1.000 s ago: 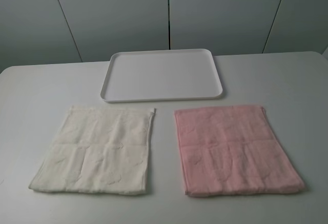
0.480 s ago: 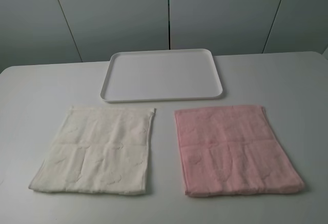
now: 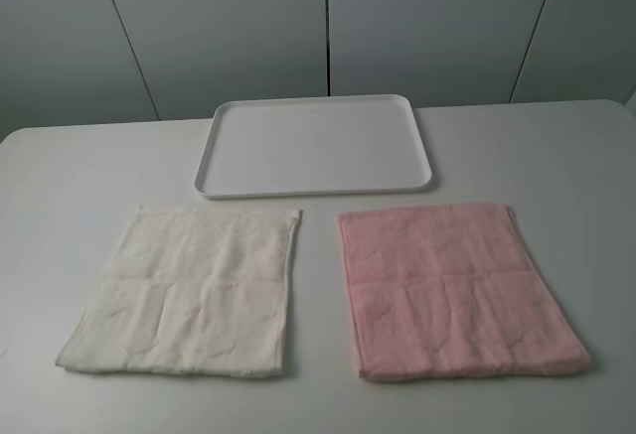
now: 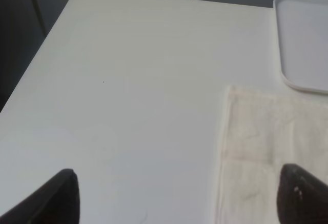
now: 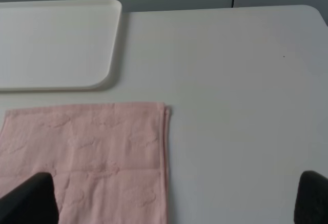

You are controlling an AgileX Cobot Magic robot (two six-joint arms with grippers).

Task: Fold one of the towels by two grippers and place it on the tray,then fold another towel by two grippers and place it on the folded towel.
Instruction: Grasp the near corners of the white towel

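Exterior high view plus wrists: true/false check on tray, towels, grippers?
1. The tray holds a towel. False: nothing lies on it.
2. The pink towel lies right of the cream towel, apart from it. True.
3. The left gripper is shut on the cream towel. False: it is open and grips nothing.
4. The right gripper is open. True.
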